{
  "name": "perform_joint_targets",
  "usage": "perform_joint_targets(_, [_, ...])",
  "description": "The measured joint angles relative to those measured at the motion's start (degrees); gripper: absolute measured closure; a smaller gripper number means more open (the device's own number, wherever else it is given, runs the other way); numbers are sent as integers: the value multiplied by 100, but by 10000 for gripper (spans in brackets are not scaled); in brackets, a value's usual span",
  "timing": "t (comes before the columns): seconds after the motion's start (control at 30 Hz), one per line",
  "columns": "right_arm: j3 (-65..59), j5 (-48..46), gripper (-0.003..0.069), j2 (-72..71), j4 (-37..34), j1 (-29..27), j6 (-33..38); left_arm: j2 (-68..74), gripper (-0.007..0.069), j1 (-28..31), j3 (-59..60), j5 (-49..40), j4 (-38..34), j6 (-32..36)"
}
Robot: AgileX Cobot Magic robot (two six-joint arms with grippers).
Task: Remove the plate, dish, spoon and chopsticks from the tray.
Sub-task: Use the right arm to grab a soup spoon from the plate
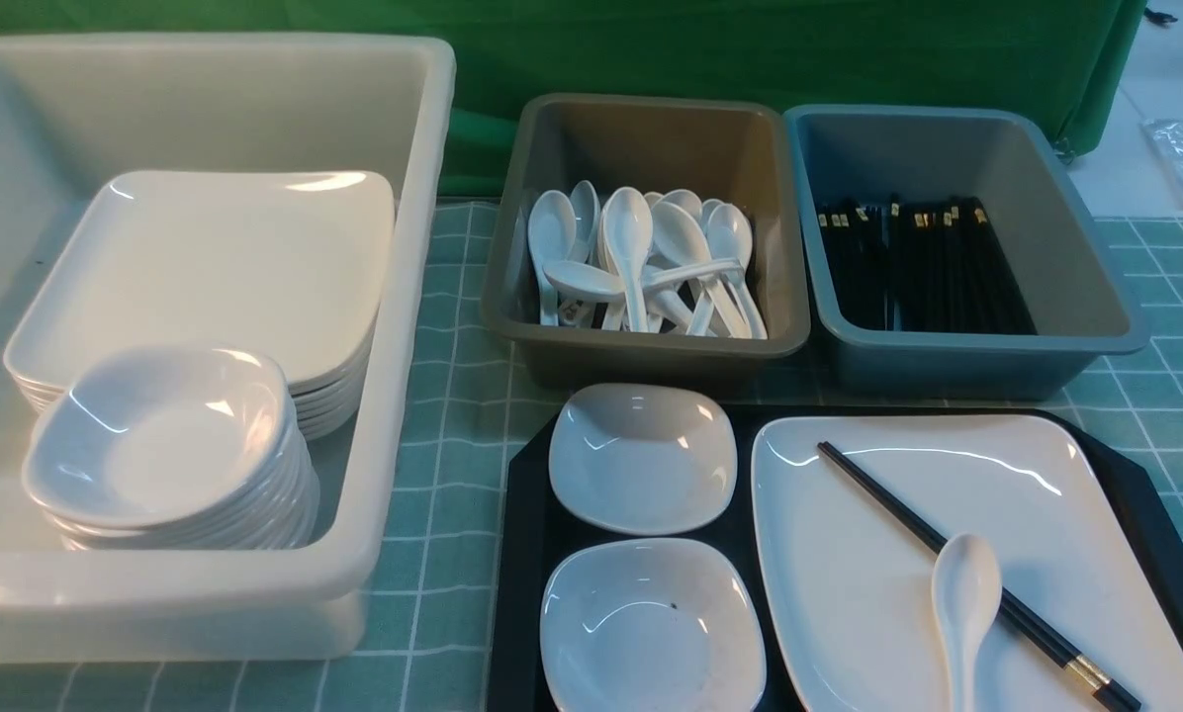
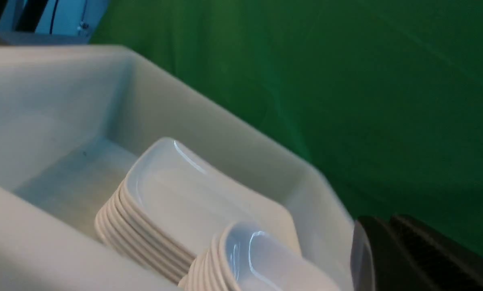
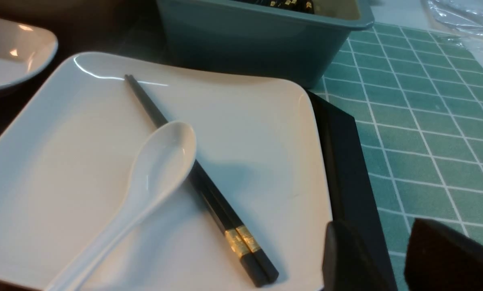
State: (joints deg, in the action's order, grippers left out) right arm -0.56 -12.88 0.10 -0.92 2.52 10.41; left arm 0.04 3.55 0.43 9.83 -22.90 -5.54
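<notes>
plate [image 1: 849, 593]: gleaming glossy white
spoon [image 1: 965, 583]: showing white
chopsticks [image 1: 888, 502]: showing black, ringed gold-and-silver toward lower right
tray [image 1: 743, 494]: showing black
desk cloth [image 1: 453, 396]: showing teal, white grid crossing it
left tub [image 1: 423, 198]: showing white
middle tub [image 1: 651, 138]: showing brown
right tub [image 1: 948, 148]: showing blue-grey

Spoon [image 1: 964, 593]: handle is cut off at the front view's bottom edge. Tray [image 1: 520, 554]: near rim likewise cropped.

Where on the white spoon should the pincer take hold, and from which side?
I would take the spoon by its thick handle, from above, jaws across its width. It lies hollow side up on the plate; the bowl lies against the chopsticks, but the handle points toward the robot, free of them.
</notes>
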Motion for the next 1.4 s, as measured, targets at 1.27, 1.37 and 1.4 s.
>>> perform_joint_targets(1.27, [3362,-1963,629,2905,-1102,814,-1319,6024,624,-1916,-6012,-6809,822,777])
perform_joint_targets(1.37, [4113,-3125,585,4246,-1090,886,-1147,6225,624,-2735,-6012,-6744,1392,280])
perform_joint_targets(1.4, [4264,-3313,565,4568,-1090,893,-1120,6251,624,-2911,-6012,-6726,1483,198])
